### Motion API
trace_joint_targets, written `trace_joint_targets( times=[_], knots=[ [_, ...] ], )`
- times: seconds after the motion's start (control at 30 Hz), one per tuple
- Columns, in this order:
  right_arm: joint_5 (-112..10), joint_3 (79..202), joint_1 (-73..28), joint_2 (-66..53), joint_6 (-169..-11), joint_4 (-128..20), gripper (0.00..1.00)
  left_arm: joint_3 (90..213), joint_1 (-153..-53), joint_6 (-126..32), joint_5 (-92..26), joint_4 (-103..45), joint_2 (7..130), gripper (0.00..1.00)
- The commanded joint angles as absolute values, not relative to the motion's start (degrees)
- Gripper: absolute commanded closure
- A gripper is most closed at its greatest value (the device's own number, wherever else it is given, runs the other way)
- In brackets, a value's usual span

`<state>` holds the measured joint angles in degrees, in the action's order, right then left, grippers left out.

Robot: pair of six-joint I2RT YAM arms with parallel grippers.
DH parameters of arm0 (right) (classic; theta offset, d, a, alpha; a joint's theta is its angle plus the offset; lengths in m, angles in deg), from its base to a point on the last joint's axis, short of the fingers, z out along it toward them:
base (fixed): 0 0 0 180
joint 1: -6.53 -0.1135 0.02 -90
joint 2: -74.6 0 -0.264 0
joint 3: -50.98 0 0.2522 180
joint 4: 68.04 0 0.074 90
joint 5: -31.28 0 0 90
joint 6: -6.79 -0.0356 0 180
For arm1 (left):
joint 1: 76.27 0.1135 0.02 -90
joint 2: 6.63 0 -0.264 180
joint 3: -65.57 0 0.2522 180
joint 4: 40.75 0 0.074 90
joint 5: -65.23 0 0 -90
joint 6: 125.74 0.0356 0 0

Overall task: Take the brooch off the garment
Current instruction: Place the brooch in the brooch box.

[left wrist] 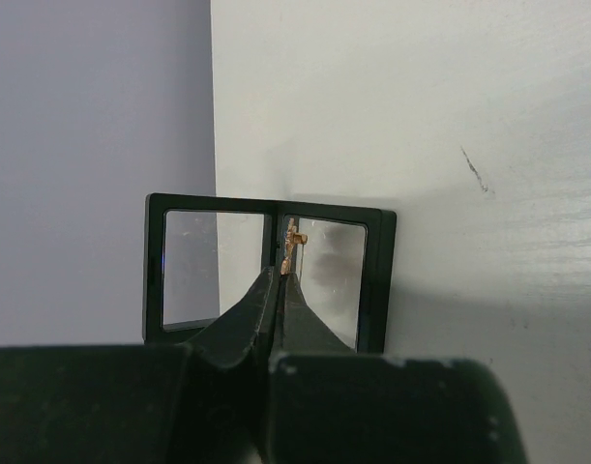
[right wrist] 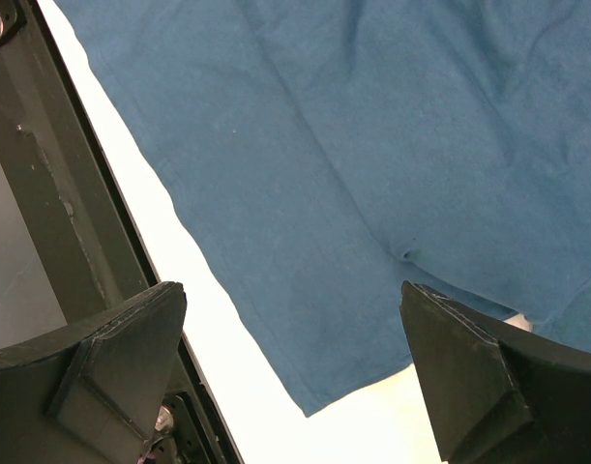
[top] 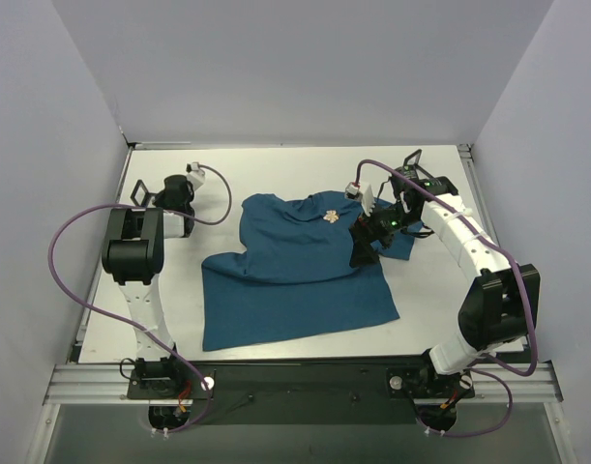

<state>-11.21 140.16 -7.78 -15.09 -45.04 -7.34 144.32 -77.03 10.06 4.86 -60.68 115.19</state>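
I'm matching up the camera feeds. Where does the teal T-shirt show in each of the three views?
Top external: teal T-shirt spread mid-table, between the two arms.
Left wrist: not in it.
Right wrist: fills the upper right, its hem slanting down toward the bottom edge.
Shared landmark: the white table, seen in all three.

The tiny gold brooch [left wrist: 291,246] sits pinched in the left jaws (off the rumpled teal garment [top: 295,275]).
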Motion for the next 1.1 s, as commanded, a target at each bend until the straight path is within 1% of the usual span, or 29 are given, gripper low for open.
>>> trace_joint_targets(
  times=[0.0, 0.73, 1.07],
  knots=[
    [-8.71, 141.03, -7.71, -14.7, -44.19, -5.67, 0.0, 145.51, -76.62, 9.61, 5.73, -64.34, 113.08, 1.0],
    [-8.62, 140.94, -7.71, -14.88, -43.93, -5.76, 0.0, 146.04, -75.04, 10.4, 6.25, -64.96, 115.01, 1.0],
    [-8.53, 141.55, -7.71, -15.32, -44.28, -5.67, 0.0, 145.25, -75.22, 8.64, 4.94, -64.25, 113.52, 1.0]
  ],
)
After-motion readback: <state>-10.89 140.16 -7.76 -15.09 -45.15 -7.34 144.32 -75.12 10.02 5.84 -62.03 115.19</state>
